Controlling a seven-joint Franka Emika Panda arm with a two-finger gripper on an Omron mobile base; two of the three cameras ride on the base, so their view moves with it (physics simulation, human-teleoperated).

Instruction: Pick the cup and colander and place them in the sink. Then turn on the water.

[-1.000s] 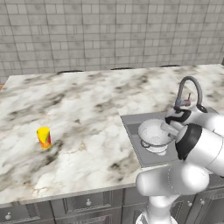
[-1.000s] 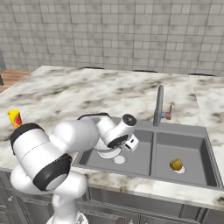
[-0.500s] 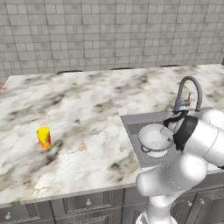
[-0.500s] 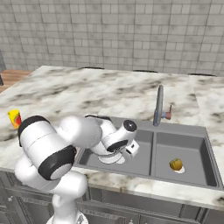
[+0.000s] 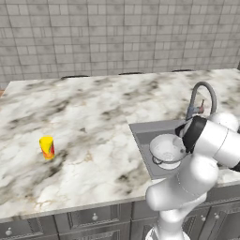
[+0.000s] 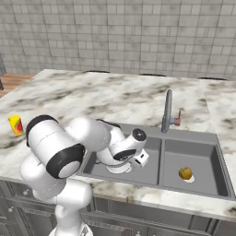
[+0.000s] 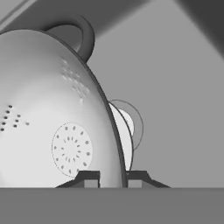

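Lowering colander (image 7: 57, 131) into sink (image 5: 140, 133) left basin: gripper (image 7: 113, 177) pinched nearly closed on its rim. Settle base flat before you release. Cup (image 5: 47, 147) waits far left on tabletop (image 5: 89, 117).

My colander (image 7: 52, 131) looks smooth, glossy white, perhaps enamel; the sink (image 6: 203, 184) matt grey; the counter (image 5: 93, 122) polished marble.

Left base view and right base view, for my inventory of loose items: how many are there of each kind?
Cup: 1
Colander: 1
Yellowish-brown ball: 1
Total: 3
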